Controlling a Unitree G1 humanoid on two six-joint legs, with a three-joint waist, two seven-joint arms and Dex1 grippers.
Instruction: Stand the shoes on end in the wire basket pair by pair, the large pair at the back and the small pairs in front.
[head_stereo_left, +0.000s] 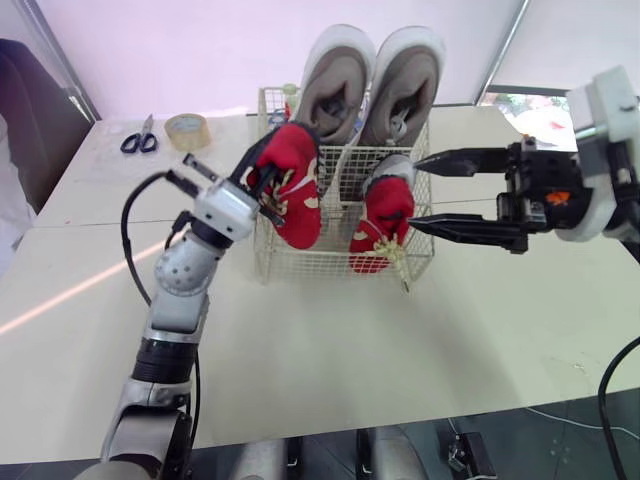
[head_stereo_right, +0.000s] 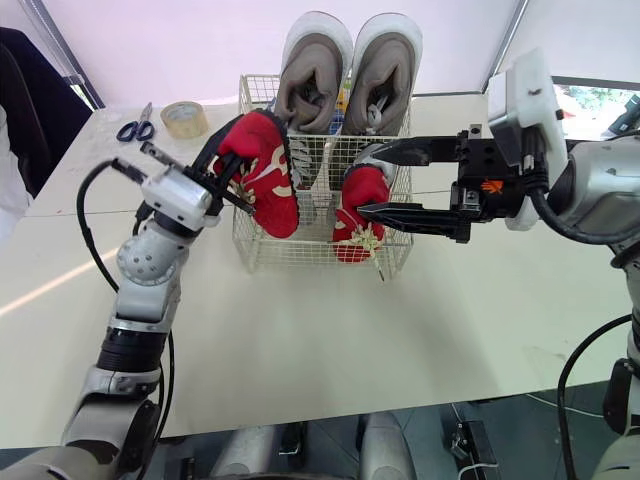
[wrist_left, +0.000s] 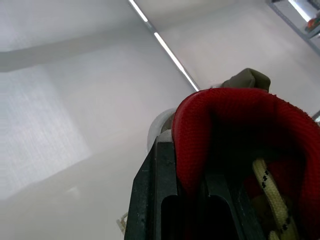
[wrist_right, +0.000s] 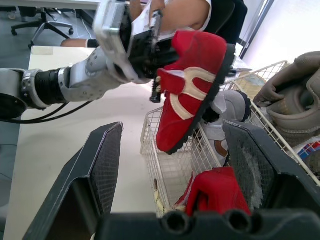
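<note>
We see blue-handled metal scissors (head_stereo_left: 140, 138) just beside a round roll of tan tape (head_stereo_left: 186, 130) on the cream tabletop (head_stereo_left: 330, 340)

The wire basket (head_stereo_left: 300, 268) sat mid-worktop (head_stereo_left: 420, 340), the large pair (head_stereo_left: 336, 85) on end at its back. One small shoe (head_stereo_left: 385, 225) stood front right; a second small shoe (head_stereo_left: 298, 195) hung over the front left in the left tool (head_stereo_left: 265, 190). Scissors (head_stereo_left: 140, 138) and tape roll (head_stereo_left: 187, 131) lay behind, far left

Red shoes (head_stereo_left: 295, 185), cream stripes; grey pair (head_stereo_left: 340, 80); white basket (head_stereo_left: 300, 265).
</note>
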